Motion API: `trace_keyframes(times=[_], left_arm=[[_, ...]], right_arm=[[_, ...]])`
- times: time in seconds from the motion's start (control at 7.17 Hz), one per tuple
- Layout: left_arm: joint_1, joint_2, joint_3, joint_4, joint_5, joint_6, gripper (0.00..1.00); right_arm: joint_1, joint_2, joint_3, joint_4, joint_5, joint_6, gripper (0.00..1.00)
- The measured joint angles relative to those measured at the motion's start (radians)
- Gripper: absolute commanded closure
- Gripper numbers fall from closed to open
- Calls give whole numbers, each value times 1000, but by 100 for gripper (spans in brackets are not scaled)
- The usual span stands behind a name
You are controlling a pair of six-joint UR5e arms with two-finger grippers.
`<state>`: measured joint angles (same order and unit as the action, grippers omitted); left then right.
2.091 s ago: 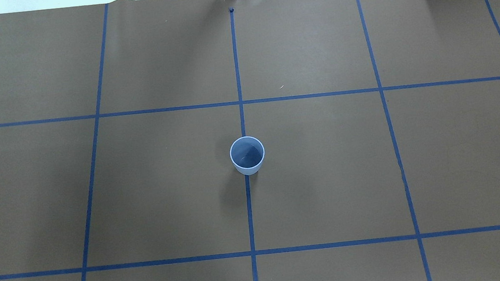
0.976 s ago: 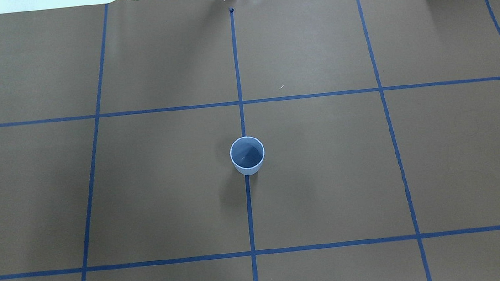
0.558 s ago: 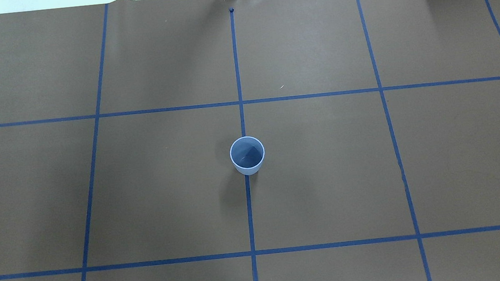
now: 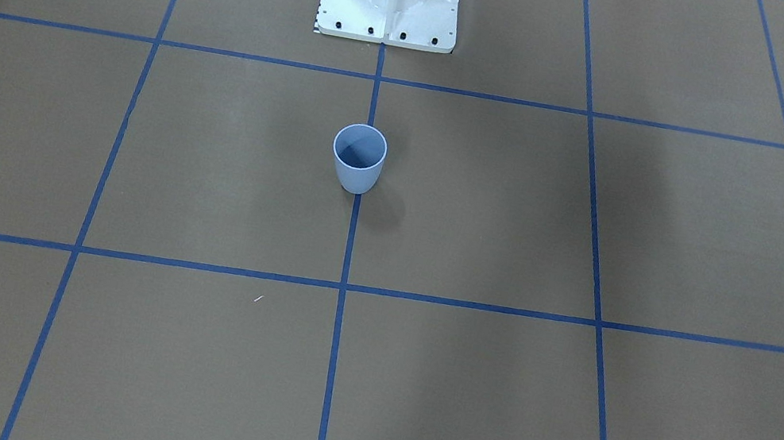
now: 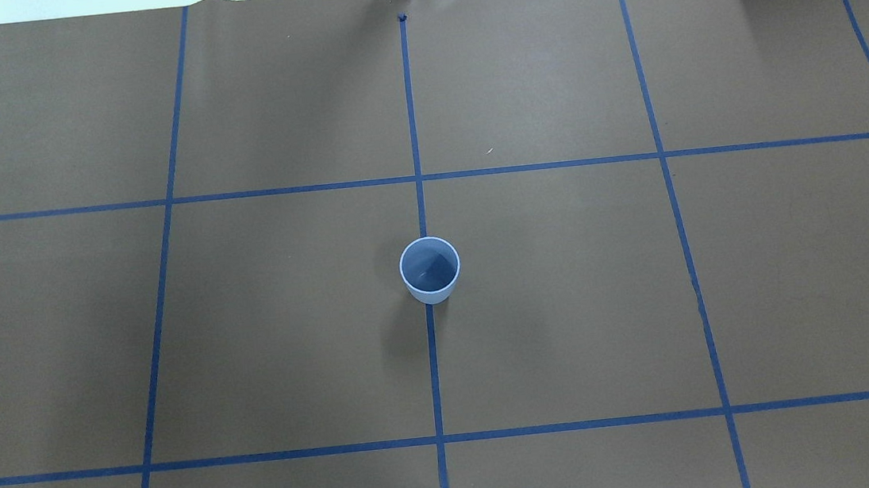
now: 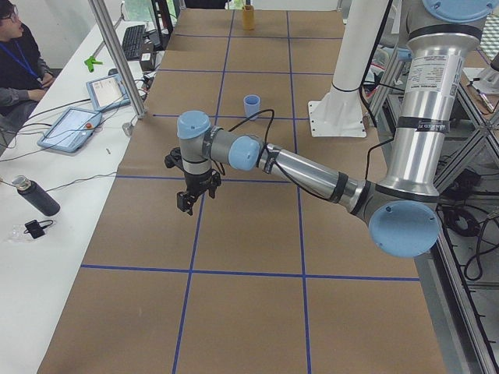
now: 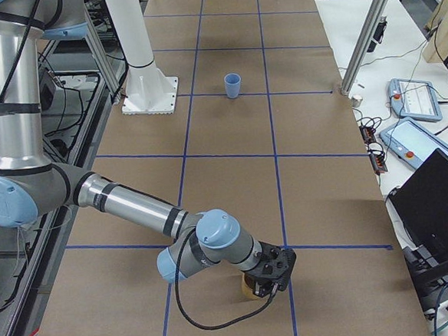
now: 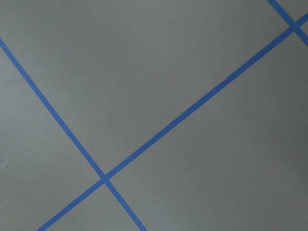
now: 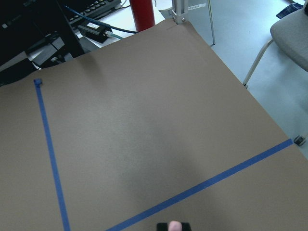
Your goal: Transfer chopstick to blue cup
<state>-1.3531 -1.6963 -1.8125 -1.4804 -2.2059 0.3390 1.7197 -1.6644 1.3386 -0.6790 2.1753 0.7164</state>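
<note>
The right hand (image 7: 261, 284), at the worktop's right end, appears clenched on the chopstick (image 9: 175, 225), seen end-on, so probably upright. The blue cup (image 5: 430, 268) stands mid-worktop, well apart.

Brown paper (image 5: 568, 303) covers table, blue tape grid (image 5: 410, 119) on it. Exterior left view: bottle (image 6: 35, 196) at 9 o'clock, tablet (image 6: 69, 128) at 10, seated person (image 6: 19, 70) at 11. Right wrist view: chair (image 9: 293, 29) at 2.
</note>
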Motion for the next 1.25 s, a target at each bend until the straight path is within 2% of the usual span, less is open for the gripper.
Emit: trace_keyframes(times=[0.42, 0.7, 0.98, 1.25], left_arm=[[0, 1, 3, 0, 0, 0, 1], [0, 2, 5, 0, 0, 0, 1], [-19, 3, 12, 0, 2, 2, 1], [-90, 3, 47, 1, 3, -51, 1]], right_arm=[[105, -1, 54, -16, 79, -18, 100], [185, 1, 73, -77, 97, -119, 100], [234, 11, 172, -246, 101, -235, 100], [239, 45, 286, -414, 100, -266, 100]])
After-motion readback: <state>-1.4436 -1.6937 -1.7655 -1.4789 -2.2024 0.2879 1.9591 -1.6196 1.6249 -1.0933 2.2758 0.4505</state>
